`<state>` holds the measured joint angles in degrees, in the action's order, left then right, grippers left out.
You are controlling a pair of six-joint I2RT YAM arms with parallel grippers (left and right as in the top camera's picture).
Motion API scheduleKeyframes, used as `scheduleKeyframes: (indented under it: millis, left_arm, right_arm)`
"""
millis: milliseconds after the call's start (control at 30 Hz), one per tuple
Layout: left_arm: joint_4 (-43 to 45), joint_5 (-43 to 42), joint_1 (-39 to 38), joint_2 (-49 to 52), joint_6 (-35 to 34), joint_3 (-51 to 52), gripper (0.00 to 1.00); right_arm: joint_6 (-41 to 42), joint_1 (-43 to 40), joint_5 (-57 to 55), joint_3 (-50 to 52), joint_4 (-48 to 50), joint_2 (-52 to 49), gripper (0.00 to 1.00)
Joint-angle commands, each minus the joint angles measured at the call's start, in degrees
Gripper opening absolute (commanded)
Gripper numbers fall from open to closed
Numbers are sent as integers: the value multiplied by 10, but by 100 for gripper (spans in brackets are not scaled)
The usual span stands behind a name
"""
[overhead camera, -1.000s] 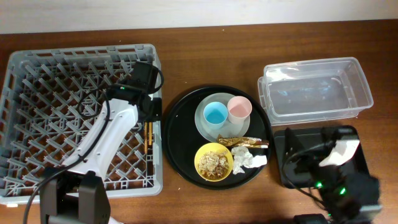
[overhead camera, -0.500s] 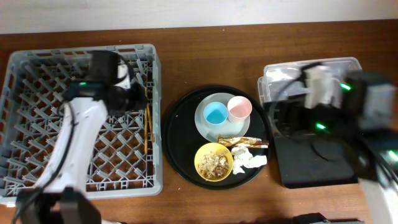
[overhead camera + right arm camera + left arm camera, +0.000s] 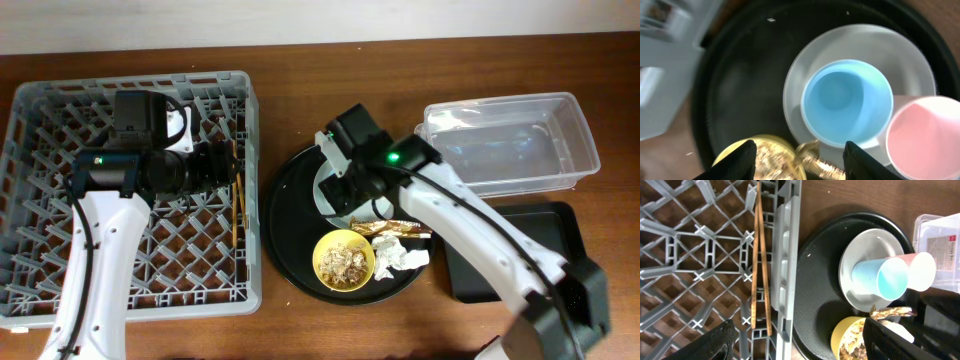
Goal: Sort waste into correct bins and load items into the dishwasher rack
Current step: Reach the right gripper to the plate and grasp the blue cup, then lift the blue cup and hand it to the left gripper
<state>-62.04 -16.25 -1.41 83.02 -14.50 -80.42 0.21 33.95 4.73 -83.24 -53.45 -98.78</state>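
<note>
While the right claw (image 3: 797,150) hangs half open, the light blue cup (image 3: 847,102) beneath it looks light and stiff, best pinched by its rim.

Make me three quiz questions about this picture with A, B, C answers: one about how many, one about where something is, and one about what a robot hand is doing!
1. How many cups stand on the plate?
A) one B) three C) two

2. Where do the chopsticks lie?
A) on the plate B) in the grey rack C) in a cup

3. What is the right gripper doing?
A) open above the blue cup B) shut on a chopstick C) shut on the plate

Answers:
1 C: the blue cup and the pink cup stand there side by side.
2 B: both sticks rest on the grid by the rack's wall.
3 A: its fingers are spread with nothing between them.
</note>
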Motion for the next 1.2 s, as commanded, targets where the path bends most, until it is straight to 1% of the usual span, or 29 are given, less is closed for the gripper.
scheduleKeyframes:
  millis: [0,67,167,233,267,467,533,600,667,767,833,900,933,967,1000,1067,1133,1167]
  left_arm:
    - [-4,10,5,-7,9,-9,80]
    - [-4,10,5,-7,9,-9,80]
    - [-4,10,5,-7,9,-9,80]
    - [-6,10,5,-7,9,-9,80]
    - [-9,10,5,-7,9,-9,80]
    - [-10,11,5,-7,9,-9,80]
    - [-10,11,5,-7,9,-9,80]
    - [-10,10,5,-7,9,-9,80]
    - [-10,10,5,-7,9,-9,80]
    - [-5,9,5,-7,9,-9,80]
    - [-5,-6,5,-10,10,-13,84]
    - [-4,-59,8,-14,28,-18,87]
    - [-4,-112,13,-17,49,-22,93]
    - [-3,-174,21,-19,74,-24,94]
    - [-2,-217,27,-21,94,-26,94]
    - [0,-366,56,-23,160,-27,94]
    - [-2,-480,88,-23,204,-27,94]
    - [-3,-528,104,-23,220,-27,94]
  right_arm:
    - [0,2,-26,-3,28,-47,56]
    - [0,3,-22,-3,44,-61,54]
    - [0,9,-20,-3,58,-78,49]
    - [0,13,-20,-3,58,-86,39]
    - [0,14,-22,-2,59,-92,30]
    - [0,12,-24,-2,66,-113,28]
    - [0,14,-24,-2,66,-113,18]
    - [0,13,-24,-5,66,-111,4]
    - [0,13,-12,-21,55,-105,4]
    - [0,14,28,-98,0,-89,4]
    - [0,13,62,-166,-45,-81,4]
    - [3,13,105,-243,-90,-73,4]
    - [8,10,127,-281,-110,-70,4]
    - [9,6,154,-318,-129,-69,4]
    - [9,1,179,-348,-144,-68,4]
    - [9,-17,245,-404,-177,-68,4]
    - [7,-38,302,-430,-198,-68,4]
    - [-1,-53,348,-436,-205,-68,4]
